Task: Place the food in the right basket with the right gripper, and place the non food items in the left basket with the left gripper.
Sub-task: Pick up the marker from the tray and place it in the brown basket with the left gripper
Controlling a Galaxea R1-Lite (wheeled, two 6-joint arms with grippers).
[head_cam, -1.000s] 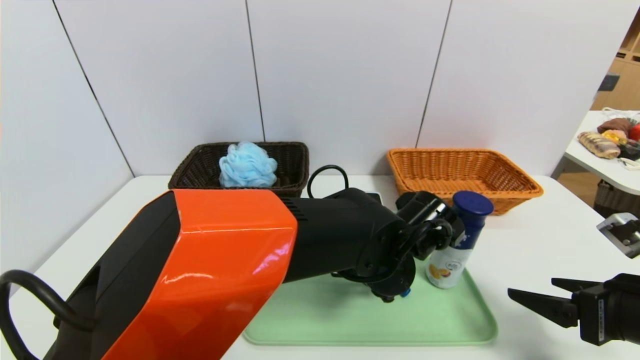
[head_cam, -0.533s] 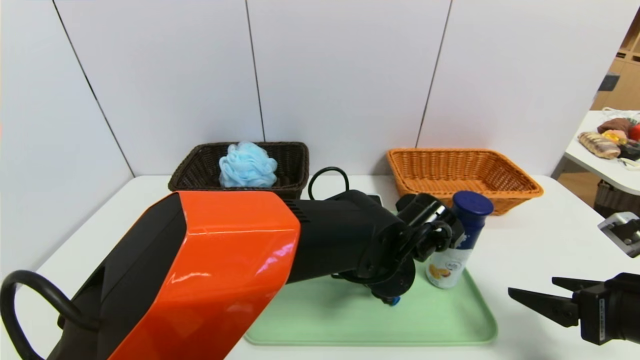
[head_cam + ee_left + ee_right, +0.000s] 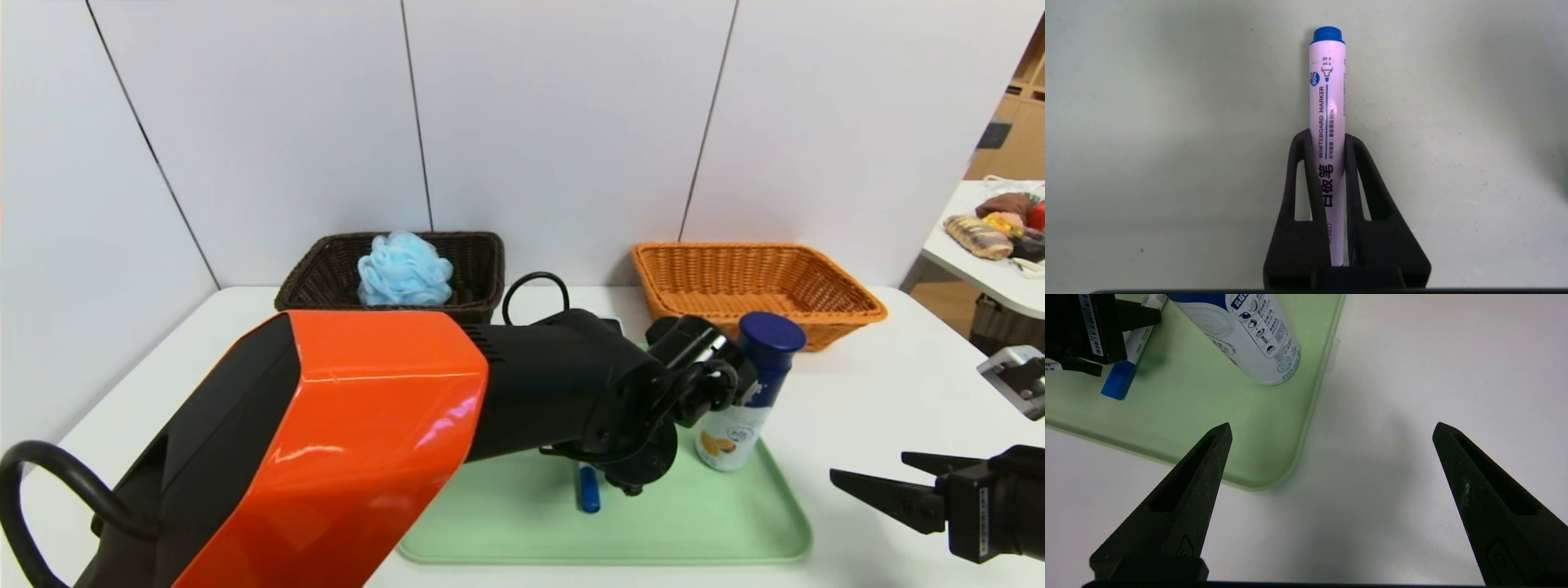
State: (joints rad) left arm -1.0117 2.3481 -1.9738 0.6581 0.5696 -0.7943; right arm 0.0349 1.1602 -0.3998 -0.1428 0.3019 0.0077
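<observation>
Left end effector low over green tray, closed on white marker; marker lies lengthwise between the fingers, blue-capped end in the head view pointing toward the robot; bottle upright on the tray, just to the right of that arm; dark basket, sponge inside, lies beyond and leftward, the likely carry; right end effector idle off the tray's right side, wide, holding nothing

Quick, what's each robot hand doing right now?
Left end effector: closed on the white marker, over the green tray.
Right end effector: open, holding nothing, beside the tray.
</observation>
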